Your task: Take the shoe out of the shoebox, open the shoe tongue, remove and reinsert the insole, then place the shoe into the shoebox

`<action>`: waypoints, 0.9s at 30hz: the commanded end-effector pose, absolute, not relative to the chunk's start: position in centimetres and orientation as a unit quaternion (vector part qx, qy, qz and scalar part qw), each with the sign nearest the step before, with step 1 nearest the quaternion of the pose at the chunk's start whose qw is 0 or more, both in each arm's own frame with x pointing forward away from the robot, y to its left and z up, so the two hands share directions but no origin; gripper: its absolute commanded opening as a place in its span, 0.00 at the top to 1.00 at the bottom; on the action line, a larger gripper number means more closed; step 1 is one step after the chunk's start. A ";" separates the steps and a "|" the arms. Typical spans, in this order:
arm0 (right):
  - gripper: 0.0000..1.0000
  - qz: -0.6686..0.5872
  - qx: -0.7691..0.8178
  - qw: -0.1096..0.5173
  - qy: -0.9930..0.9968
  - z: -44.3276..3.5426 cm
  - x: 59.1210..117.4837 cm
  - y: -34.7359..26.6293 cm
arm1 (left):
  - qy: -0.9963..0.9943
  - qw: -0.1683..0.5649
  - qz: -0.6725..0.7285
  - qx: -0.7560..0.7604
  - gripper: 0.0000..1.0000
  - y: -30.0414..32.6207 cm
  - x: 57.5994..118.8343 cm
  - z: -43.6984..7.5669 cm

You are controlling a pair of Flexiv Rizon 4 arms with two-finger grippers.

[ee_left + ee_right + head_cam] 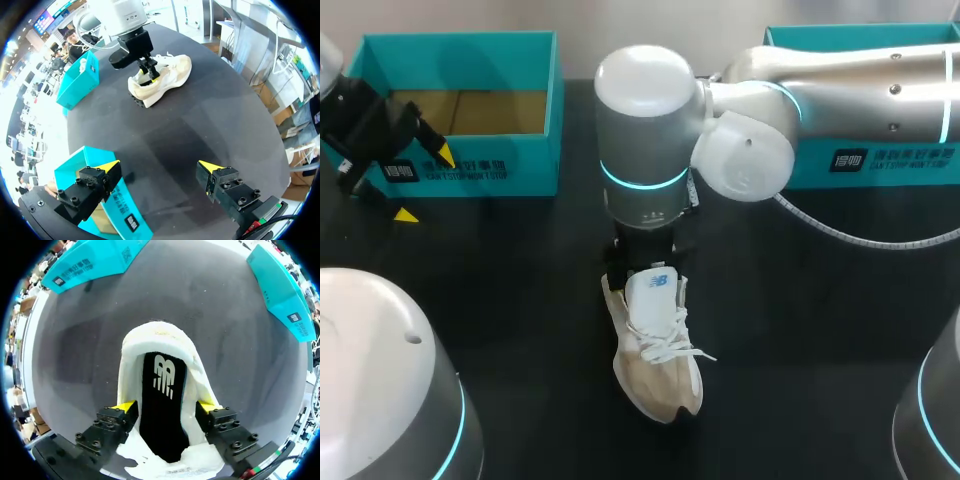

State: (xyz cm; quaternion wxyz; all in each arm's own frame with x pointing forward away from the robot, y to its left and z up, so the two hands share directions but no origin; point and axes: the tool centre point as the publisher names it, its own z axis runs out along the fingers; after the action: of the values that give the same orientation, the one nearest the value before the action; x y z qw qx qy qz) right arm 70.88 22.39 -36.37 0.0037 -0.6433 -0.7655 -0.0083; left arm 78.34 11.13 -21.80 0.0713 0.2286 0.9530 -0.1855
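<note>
- My right pincer (166,407) hangs spread wide, straddling the padded white collar of the shoe (660,365), with the arm pointing straight down.
- The shoe sits on the black bench (800,330).
- My left pincer (157,167) gapes beside the teal cardboard shoebox (460,60).

You have a shoe (655,388) at six o'clock in white and pale beige, with white laces (665,345) and a small blue mark on its white tongue (650,290). Its insole (162,405) is black with a white logo. The shoebox (480,165) at ten o'clock is teal outside and brown inside, with a dark label (400,170). The box (920,170) at two o'clock is teal too. The table (800,330) is black. Your right arm (640,130) and left arm (370,340) are silver-white with cyan rings. The left gripper (426,185) is black, tipped yellow.
</note>
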 end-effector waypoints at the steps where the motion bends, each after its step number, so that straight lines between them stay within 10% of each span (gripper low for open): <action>1: 0.00 0.000 -0.635 0.001 -0.773 -36.4 70.8 22.5 | 0.953 0.071 -0.184 0.229 0.00 11.1 78.3 -21.8; 27: 0.00 -0.003 -0.544 -0.064 -0.837 -35.0 71.0 24.6 | 0.953 0.071 -0.184 0.229 0.00 11.1 78.3 -21.8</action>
State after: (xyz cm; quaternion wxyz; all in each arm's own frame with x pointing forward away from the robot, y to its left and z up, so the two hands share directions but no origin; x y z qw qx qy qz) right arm 71.27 24.43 -34.95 -0.0583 -0.5435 -0.8374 0.0020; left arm 78.34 11.13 -21.80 0.0713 0.2286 0.9530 -0.1855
